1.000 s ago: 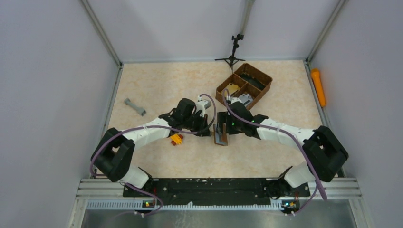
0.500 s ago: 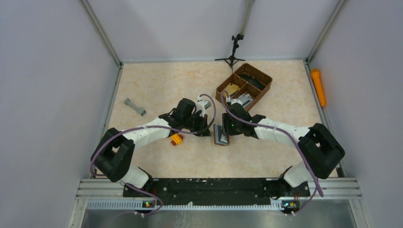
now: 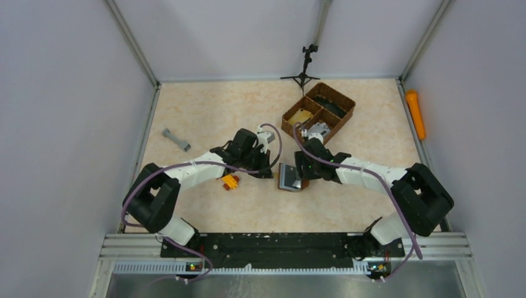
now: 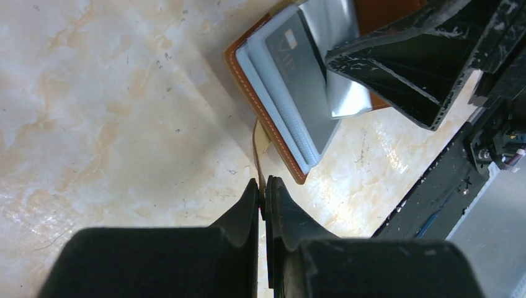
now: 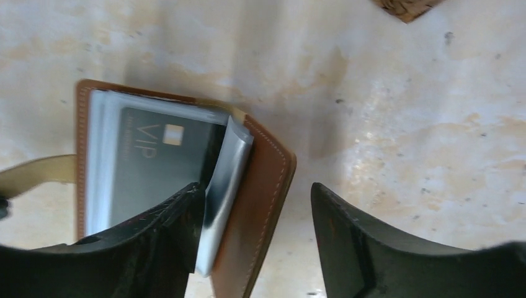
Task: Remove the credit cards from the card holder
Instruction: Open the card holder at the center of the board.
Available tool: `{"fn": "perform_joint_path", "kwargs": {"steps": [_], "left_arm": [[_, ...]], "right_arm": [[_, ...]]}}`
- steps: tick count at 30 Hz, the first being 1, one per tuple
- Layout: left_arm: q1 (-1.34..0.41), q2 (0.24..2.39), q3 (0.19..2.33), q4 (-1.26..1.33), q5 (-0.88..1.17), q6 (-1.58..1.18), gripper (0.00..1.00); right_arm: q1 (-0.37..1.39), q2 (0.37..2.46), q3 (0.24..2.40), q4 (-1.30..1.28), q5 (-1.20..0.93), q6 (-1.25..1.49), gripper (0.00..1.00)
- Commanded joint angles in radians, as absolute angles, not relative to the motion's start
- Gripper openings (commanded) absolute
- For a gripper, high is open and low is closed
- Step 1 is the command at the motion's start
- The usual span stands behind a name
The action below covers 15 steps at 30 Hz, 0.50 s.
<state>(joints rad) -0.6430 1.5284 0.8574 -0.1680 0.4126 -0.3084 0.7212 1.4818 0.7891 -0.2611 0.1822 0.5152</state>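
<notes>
The credit cards (image 5: 155,164) sit in clear sleeves (image 5: 223,167) inside the card holder (image 3: 289,176), which lies open, grey side up, on the counter (image 3: 205,112) between the two arms; the top card, dark and marked VIP, looks thin, stiff, light and slick, so I judge it will slide rather than bend, and is best pinched by whichever edge stands out of its sleeve, not by its flat face; the sleeves look floppy and the leather soft, likely to fold shut unless pinned. The left tool (image 4: 263,186) is pressed together on the strap tab (image 4: 257,139), anchoring the holder; the right tool (image 5: 254,186) is spread — one finger on the sleeves, the other outside the brown cover. A second ago the holder stood nearly on edge, half folded; now it lies flatter — and the right arm has drawn back a little to the right.
</notes>
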Motion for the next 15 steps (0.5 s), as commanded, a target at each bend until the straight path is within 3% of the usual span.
{"fn": "perform_joint_path", "kwargs": {"steps": [1,3,15], "left_arm": [[-0.64,1.531,0.896,-0.17,0.395,-0.287,0.02],[-0.64,1.531,0.896,-0.17,0.396,-0.287,0.02],[-0.64,1.531,0.899,-0.181,0.379,-0.281,0.02]], "right_arm": [[0.703,1.428,0.742,-0.298,0.239,0.491,0.7],[0.7,1.41,0.725,-0.3,0.248,0.494,0.76],[0.685,1.302,0.688,-0.376,0.288,0.496,0.88]]}}
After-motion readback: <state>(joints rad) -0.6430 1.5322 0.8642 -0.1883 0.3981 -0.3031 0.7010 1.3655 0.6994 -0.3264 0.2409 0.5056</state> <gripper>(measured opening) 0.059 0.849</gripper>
